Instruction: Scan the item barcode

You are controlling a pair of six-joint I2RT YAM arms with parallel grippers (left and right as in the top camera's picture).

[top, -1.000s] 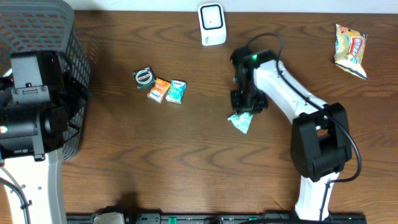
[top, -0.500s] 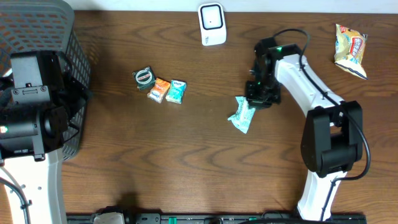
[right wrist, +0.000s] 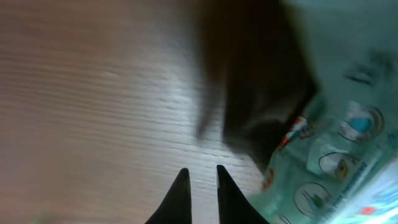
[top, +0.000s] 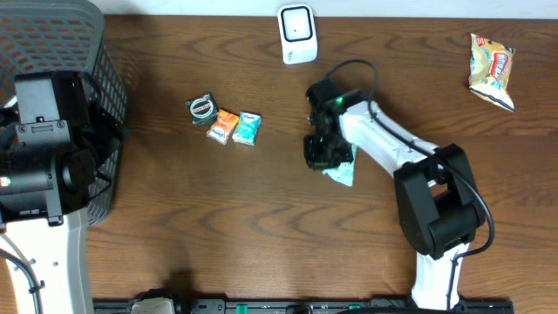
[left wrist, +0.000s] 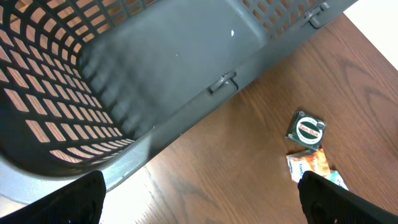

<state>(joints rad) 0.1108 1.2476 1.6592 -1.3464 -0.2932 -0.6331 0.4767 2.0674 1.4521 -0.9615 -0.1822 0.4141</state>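
The item, a teal packet (top: 343,171), lies flat on the wooden table, partly under my right arm. My right gripper (top: 320,150) hovers at the packet's left edge. In the right wrist view the two fingertips (right wrist: 185,186) stand almost together over bare wood, with nothing between them, and the teal packet (right wrist: 339,155) lies just to their right. A white barcode scanner (top: 297,33) stands at the back edge. My left gripper (left wrist: 205,208) is wide open above the table beside the basket, holding nothing.
A dark mesh basket (top: 61,44) fills the far left, and its wall (left wrist: 186,68) looms in the left wrist view. A square dark green pack (top: 202,108), an orange pack (top: 225,126) and a blue pack (top: 248,128) lie left of centre. A chips bag (top: 491,70) lies at the back right.
My right arm swung out to the right of the packet, then back left over its left edge, while its jaws closed down. The left arm has not moved.
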